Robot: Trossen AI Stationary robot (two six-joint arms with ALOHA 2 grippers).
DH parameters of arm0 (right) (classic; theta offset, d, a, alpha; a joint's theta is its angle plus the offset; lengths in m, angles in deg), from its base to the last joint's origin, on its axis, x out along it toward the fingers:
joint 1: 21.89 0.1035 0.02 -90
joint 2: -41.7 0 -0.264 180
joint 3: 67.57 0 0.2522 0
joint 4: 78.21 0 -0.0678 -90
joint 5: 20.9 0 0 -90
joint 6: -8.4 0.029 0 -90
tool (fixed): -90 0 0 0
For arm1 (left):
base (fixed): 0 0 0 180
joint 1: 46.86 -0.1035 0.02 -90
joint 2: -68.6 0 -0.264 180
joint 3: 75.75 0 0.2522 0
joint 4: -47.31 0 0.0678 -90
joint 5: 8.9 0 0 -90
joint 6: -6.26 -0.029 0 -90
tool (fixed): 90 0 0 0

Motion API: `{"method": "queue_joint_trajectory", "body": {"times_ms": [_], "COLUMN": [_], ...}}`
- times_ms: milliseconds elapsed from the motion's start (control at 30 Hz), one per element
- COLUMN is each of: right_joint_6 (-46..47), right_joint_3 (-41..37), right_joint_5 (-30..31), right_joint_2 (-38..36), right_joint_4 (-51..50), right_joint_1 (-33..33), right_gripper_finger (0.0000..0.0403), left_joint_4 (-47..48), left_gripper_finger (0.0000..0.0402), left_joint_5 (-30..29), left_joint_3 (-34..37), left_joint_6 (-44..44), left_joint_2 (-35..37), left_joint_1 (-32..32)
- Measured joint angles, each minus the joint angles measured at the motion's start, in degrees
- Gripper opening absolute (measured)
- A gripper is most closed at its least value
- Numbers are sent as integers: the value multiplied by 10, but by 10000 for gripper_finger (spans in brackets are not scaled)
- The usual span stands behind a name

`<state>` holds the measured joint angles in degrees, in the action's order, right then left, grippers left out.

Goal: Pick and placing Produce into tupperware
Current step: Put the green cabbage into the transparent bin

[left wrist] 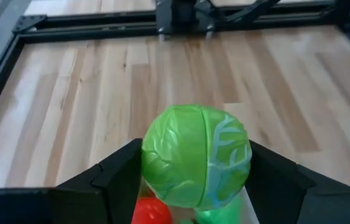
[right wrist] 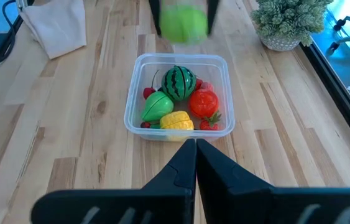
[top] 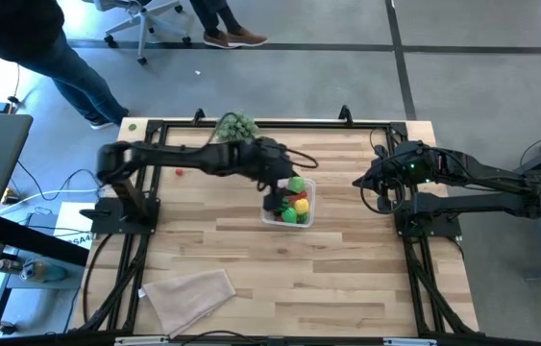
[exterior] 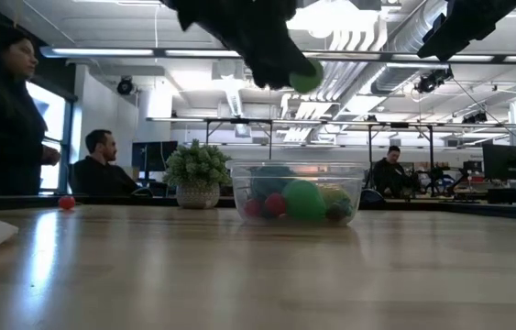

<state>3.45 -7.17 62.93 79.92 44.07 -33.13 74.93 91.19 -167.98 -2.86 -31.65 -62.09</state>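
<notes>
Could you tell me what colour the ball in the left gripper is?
Light green ball with paler veins, clearest in the left wrist view.

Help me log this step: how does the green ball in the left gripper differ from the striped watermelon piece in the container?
The light green ball is held in the air by the left gripper; the watermelon lies inside the tupperware among other pieces. The ball is pale with light veins; the watermelon is dark with stripes. Both are round, green toy produce.

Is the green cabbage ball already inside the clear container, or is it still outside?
Outside. The left gripper holds the green cabbage ball in the air above the clear container, which already holds other produce.
</notes>
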Motion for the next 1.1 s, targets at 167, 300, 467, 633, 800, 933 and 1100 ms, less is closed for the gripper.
{"method": "queue_joint_trajectory", "body": {"times_ms": [167,300,467,633,800,933,1100], "right_joint_6": [0,0,0,0,0,0,0], "right_joint_3": [0,0,0,0,0,0,0], "right_joint_5": [0,0,0,0,0,0,0], "right_joint_2": [0,0,0,0,0,0,0], "right_joint_4": [0,0,-1,0,-1,0,0], "right_joint_1": [0,0,0,0,0,0,0], "right_gripper_finger": [2,2,2,2,2,2,2], "left_joint_4": [34,61,90,96,127,136,155], "left_gripper_finger": [234,234,234,234,234,234,234], "left_joint_5": [-6,-21,-37,-62,-71,-70,-62], "left_joint_3": [-53,-95,-120,-120,-119,-119,-119], "left_joint_6": [-18,-29,-33,-41,-41,-41,-41], "left_joint_2": [-76,-127,-169,-177,-180,-180,-180], "left_joint_1": [-4,-1,-2,-2,-2,-1,-1]}}
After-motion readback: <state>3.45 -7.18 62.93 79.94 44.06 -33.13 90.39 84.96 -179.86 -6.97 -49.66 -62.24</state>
